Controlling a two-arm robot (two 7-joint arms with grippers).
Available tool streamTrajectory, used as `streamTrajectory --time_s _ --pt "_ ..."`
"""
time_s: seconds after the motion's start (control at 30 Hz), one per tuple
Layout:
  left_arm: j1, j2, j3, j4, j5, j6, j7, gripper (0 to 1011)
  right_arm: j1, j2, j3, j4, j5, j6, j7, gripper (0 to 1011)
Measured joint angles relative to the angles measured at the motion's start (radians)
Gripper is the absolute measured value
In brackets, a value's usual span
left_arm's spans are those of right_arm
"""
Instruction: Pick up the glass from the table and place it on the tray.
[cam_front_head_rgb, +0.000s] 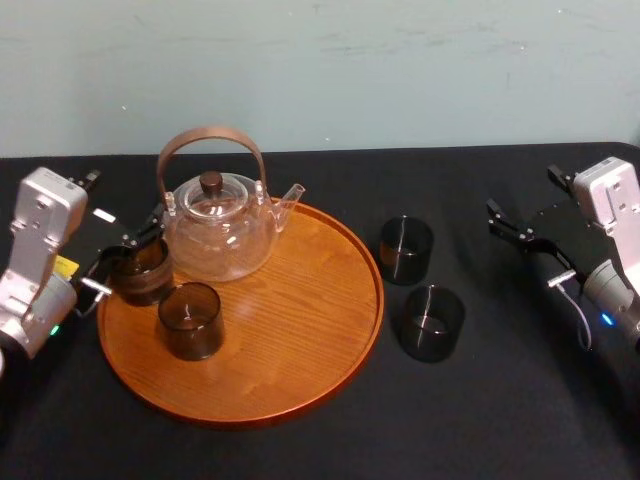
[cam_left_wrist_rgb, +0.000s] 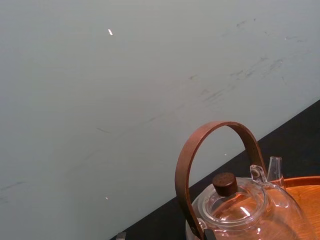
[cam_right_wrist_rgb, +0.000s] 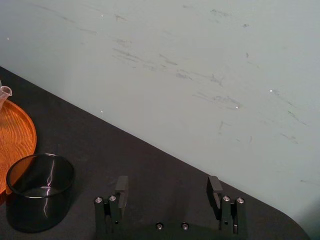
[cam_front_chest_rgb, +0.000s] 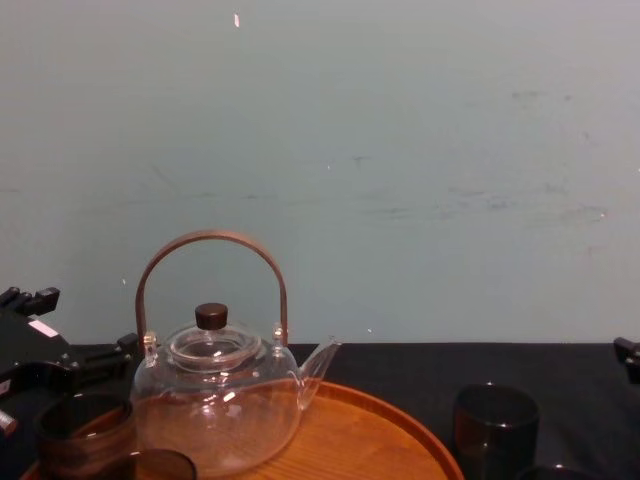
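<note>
A round orange-brown wooden tray (cam_front_head_rgb: 300, 330) lies mid-table. At its left rim stands a dark glass (cam_front_head_rgb: 145, 282), and my left gripper (cam_front_head_rgb: 125, 262) is open near it. The chest view shows that glass (cam_front_chest_rgb: 85, 435) low at the left. A second dark glass (cam_front_head_rgb: 190, 320) stands free on the tray. Two more dark glasses (cam_front_head_rgb: 405, 250) (cam_front_head_rgb: 432, 322) stand on the black cloth right of the tray. My right gripper (cam_front_head_rgb: 525, 248) hovers open farther right, apart from them. Its wrist view shows its open fingers (cam_right_wrist_rgb: 121, 186) and one glass (cam_right_wrist_rgb: 40, 192) beside the tray (cam_right_wrist_rgb: 17, 135).
A clear glass teapot (cam_front_head_rgb: 220, 230) with a brown hoop handle and brown lid knob stands on the tray's back left, close to the glass at the left rim. It also appears in the left wrist view, teapot (cam_left_wrist_rgb: 240, 210). A pale wall rises behind the black-covered table (cam_front_head_rgb: 500, 420).
</note>
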Motion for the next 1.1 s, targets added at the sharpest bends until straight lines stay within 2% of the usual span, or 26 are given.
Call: streamTrajectory --time_s 1.1 --pt "0.000 0.000 0.000 0.000 0.000 0.000 0.000 1001 0.000 -0.001 0.001 0.000 0.000 0.000 0.002 1002"
